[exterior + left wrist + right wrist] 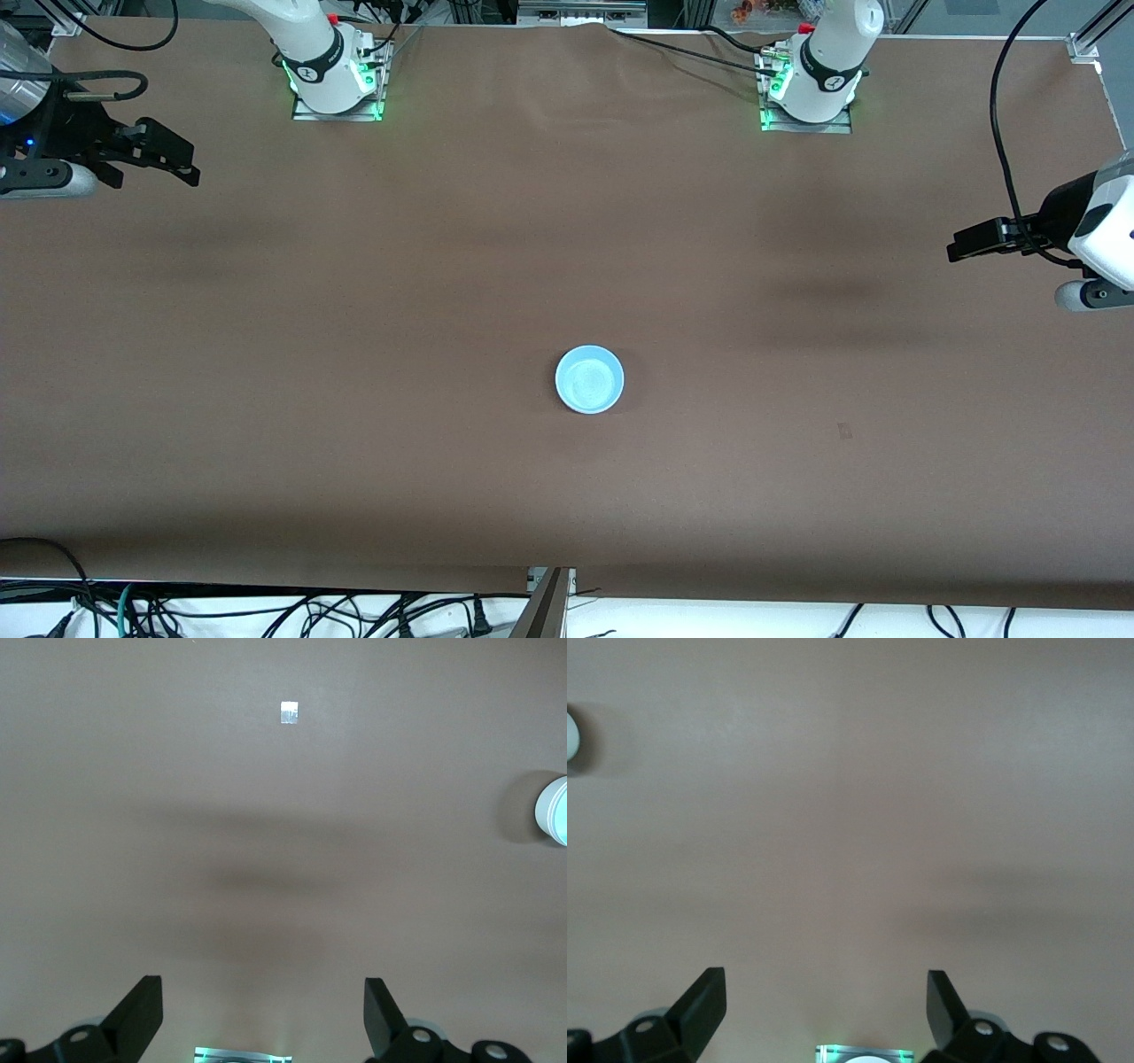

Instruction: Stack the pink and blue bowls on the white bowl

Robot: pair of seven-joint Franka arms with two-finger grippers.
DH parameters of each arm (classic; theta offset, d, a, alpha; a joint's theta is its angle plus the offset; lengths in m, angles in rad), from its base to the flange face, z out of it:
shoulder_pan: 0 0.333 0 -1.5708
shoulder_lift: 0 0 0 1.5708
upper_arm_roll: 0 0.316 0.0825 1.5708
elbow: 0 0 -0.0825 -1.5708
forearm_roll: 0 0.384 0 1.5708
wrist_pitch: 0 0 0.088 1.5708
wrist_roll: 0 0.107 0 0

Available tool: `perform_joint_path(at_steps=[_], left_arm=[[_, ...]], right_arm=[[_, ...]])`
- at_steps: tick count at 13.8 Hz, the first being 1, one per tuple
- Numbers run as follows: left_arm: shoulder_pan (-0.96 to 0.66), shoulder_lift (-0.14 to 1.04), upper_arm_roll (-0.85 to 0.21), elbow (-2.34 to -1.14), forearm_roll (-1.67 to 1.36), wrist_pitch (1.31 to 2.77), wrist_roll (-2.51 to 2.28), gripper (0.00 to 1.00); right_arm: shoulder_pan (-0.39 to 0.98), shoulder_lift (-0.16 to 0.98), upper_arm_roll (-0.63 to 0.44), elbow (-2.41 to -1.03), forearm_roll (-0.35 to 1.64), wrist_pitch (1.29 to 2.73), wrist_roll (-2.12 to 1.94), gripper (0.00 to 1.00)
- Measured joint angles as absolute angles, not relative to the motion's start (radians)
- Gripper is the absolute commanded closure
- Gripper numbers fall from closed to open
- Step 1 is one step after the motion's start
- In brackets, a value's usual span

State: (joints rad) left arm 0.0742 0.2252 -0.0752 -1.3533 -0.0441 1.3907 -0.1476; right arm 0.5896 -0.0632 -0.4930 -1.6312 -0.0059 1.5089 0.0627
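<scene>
Blue bowl (pixel 589 379) upright on the brown table (pixel 354 354), near the middle, somewhat closer to the front camera than the table's centre line, mouth up. From above only this one bowl showing; whether pink and white bowls sit beneath it, cannot tell from the front view. In the left wrist view, a pale rim and side wall (pixel 553 809) at the frame's edge, with faint stacked lines on the side, casting a soft shadow on the cloth. In the right wrist view, just a sliver of the same bowl (pixel 571 735) at the edge.

Small silvery square of tape (pixel 289 713) flat on the table, well apart from the bowl, toward the left arm's end; seen in the front view as a faint mark (pixel 844 431).

Left gripper (pixel 961 244) up over the left arm's end of the table, well apart from the bowl, fingers (pixel 137 1014) spread wide, nothing between them. Right gripper (pixel 182 164) over the right arm's end, likewise clear of the bowl, fingers (pixel 700 1005) released and holding nothing. Left arm still, right arm moving slowly.
</scene>
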Motion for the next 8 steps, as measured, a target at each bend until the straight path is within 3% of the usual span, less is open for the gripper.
perform_joint_path(at_steps=[2, 6, 8], left_arm=[[0.074, 0.228, -0.075, -1.351, -0.044, 1.391, -0.148, 0.00], [0.075, 0.230, -0.075, -1.350, -0.044, 1.391, -0.148, 0.00], [0.075, 0.230, -0.075, -1.350, -0.044, 1.391, -0.148, 0.00]], right_arm=[[0.525, -0.033, -0.430, -1.597, -0.008, 1.513, 0.061, 0.00], [0.147, 0.007, -0.037, -1.539, -0.008, 1.512, 0.061, 0.00], [0.099, 0.008, 0.004, -1.534, -0.008, 1.512, 0.052, 0.00]])
